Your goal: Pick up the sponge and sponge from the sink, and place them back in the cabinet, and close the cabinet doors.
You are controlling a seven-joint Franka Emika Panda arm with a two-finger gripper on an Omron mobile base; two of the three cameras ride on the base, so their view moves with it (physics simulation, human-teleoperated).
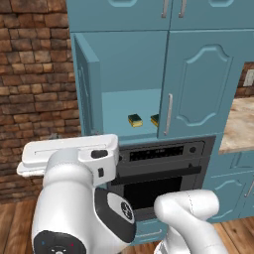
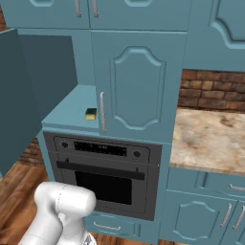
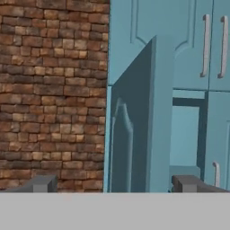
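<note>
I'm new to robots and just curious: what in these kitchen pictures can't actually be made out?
- Second sponge, left base view: mostly hidden behind the shut right door. The first sponge shows whole.
- Shelf, right base view: its right part is hidden by the same door, so one sponge shows there.
- Left door, hand view: swung open, cut off at the bottom.
- Oven, left base view: partly covered by the white arm.

Left tall teal panelled cabinet door (image 1: 87, 87) swung wide open, teal shelf compartment (image 1: 119, 111) reachable through left half, right tall teal door (image 1: 196, 84) shut across the rest, red brick wall (image 1: 34, 84) left.
</note>
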